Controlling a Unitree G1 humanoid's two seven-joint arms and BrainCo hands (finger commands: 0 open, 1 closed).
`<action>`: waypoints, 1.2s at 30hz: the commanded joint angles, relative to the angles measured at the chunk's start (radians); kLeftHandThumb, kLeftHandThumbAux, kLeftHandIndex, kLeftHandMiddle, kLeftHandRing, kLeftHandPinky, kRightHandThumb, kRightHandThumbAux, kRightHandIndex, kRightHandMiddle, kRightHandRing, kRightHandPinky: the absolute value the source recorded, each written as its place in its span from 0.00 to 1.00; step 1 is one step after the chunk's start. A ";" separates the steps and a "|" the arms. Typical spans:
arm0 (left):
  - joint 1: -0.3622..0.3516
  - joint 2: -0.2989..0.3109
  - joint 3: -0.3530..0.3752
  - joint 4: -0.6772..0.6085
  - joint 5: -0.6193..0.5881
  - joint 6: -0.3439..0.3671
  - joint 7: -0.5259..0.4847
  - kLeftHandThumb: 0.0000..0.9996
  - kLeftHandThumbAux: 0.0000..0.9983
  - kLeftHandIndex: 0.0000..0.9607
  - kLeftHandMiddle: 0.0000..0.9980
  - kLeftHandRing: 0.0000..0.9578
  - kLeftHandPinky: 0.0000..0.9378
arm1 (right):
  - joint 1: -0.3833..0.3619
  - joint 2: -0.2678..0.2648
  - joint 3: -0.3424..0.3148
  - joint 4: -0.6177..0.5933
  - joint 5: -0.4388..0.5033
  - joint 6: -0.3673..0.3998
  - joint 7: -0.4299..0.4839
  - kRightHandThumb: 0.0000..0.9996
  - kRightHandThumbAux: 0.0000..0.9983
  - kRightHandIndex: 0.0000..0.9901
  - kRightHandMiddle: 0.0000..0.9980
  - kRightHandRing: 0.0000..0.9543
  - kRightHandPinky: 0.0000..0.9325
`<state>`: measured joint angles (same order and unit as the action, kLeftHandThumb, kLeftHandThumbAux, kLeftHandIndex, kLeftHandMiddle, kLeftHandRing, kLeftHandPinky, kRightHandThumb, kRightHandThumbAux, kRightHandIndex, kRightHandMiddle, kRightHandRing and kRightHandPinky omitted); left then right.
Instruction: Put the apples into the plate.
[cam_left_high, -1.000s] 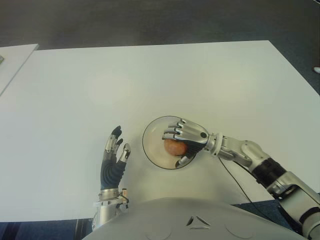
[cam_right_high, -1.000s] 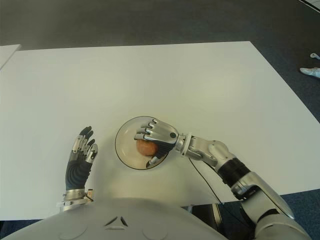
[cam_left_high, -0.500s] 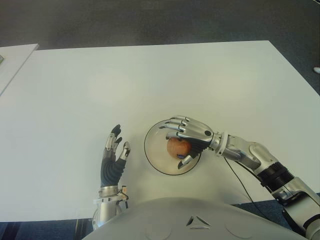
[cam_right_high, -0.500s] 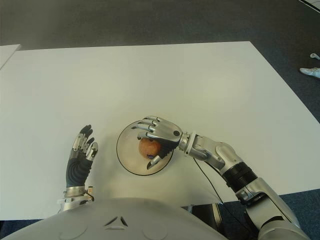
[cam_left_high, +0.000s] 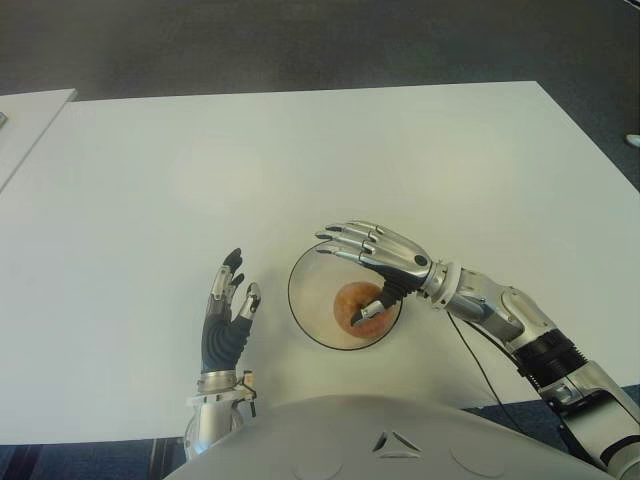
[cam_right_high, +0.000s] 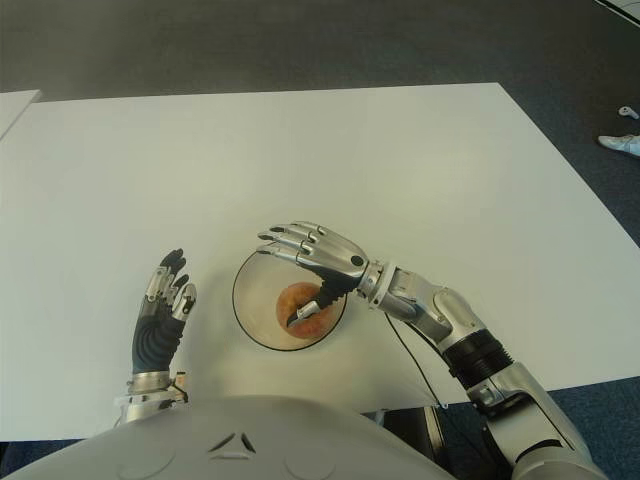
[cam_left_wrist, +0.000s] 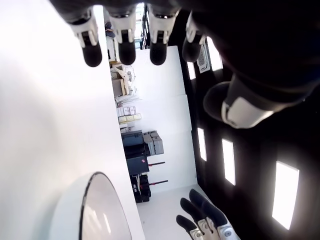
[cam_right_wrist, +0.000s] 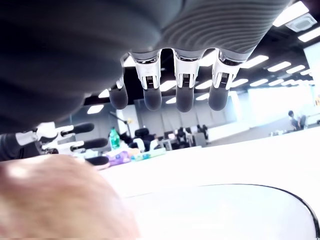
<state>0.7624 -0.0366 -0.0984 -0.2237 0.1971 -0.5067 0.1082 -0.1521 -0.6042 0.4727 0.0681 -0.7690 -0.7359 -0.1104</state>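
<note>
- My right hand (cam_left_high: 375, 262) hung over the plate (cam_left_high: 305, 310) with fingers spread, gripping nothing.
- The apple (cam_left_high: 352, 302) sat in the plate, just under my palm.
- Left hand (cam_left_high: 226, 310) was beside the plate, on its left, fingers open and empty.
- Apple looked firm, round and smooth, probably lightish and prone to rolling; I'd wrap it around the middle.
- No labels or writing that I could read.

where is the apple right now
The apple lies in the plate near the table's front edge, right of the idle left hand; the open right hand is just above it, not gripping it.
</note>
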 joint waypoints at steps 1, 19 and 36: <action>-0.007 0.009 -0.012 0.004 -0.001 0.025 -0.011 0.08 0.48 0.07 0.08 0.09 0.13 | 0.025 0.015 -0.030 -0.008 0.090 0.011 0.055 0.02 0.22 0.00 0.00 0.00 0.00; -0.008 0.009 -0.033 -0.030 0.010 0.091 0.000 0.10 0.49 0.07 0.08 0.09 0.11 | 0.099 0.031 -0.130 -0.075 0.366 0.096 0.282 0.02 0.20 0.00 0.00 0.00 0.00; 0.002 0.004 -0.034 -0.061 -0.031 0.150 -0.006 0.12 0.52 0.08 0.10 0.12 0.17 | 0.243 0.180 -0.319 0.057 0.791 0.276 0.346 0.05 0.33 0.03 0.02 0.00 0.01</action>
<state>0.7615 -0.0350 -0.1328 -0.2775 0.1784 -0.3727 0.1078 0.0580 -0.4592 0.1905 0.0976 -0.0449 -0.5138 0.2339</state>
